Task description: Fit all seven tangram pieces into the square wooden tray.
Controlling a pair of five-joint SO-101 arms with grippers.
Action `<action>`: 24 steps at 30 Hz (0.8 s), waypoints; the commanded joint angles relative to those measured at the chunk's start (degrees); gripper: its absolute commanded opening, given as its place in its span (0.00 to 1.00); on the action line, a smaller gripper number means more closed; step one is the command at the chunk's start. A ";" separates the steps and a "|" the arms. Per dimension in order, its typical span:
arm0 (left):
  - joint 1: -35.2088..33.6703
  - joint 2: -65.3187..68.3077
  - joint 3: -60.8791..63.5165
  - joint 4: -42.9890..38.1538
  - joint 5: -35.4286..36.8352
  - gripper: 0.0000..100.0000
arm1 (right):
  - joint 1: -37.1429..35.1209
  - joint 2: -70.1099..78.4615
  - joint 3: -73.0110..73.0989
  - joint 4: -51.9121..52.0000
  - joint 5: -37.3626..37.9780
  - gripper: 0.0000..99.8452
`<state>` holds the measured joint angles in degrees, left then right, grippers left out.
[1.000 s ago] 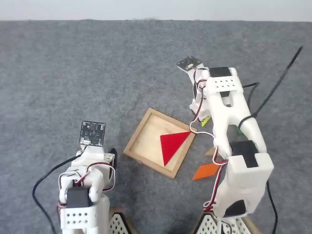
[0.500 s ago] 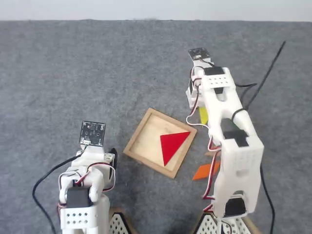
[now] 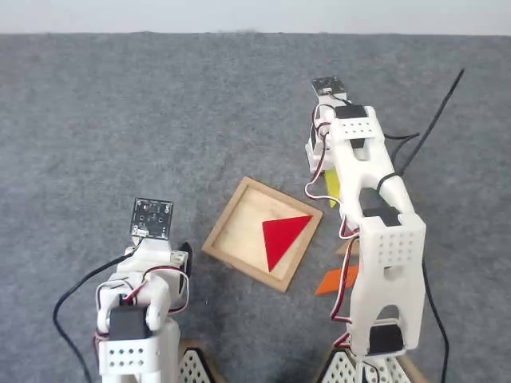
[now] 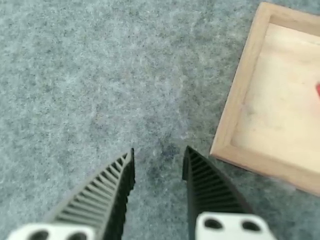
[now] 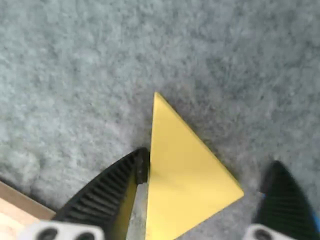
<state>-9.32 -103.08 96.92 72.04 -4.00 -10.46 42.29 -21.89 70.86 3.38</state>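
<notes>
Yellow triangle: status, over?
Right gripper open, jaws either side of yellow triangle, flat on mat. Left gripper open beside tray. Red triangle in tray; orange piece loose.

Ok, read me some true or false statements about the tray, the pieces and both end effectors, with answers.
1. The red triangle lies inside the tray. True.
2. The yellow triangle is in the tray. False: it lies on the carpet, within the open right end effector.
3. The left end effector holds a piece. False: it is open and empty above the carpet beside the tray.
4. An orange piece lies on the carpet outside the tray. True.
</notes>
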 commanded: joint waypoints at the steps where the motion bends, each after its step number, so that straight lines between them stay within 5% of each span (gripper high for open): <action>1: 0.00 -1.58 -0.48 0.53 -0.35 0.15 | 1.45 0.31 -1.67 3.30 -0.62 0.27; 24: 0.00 -1.58 -0.48 0.53 -0.35 0.15 | 1.36 2.68 -5.19 11.12 -1.76 0.38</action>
<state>-9.32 -103.08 96.92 72.04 -4.00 -10.29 43.60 -24.53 82.20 1.36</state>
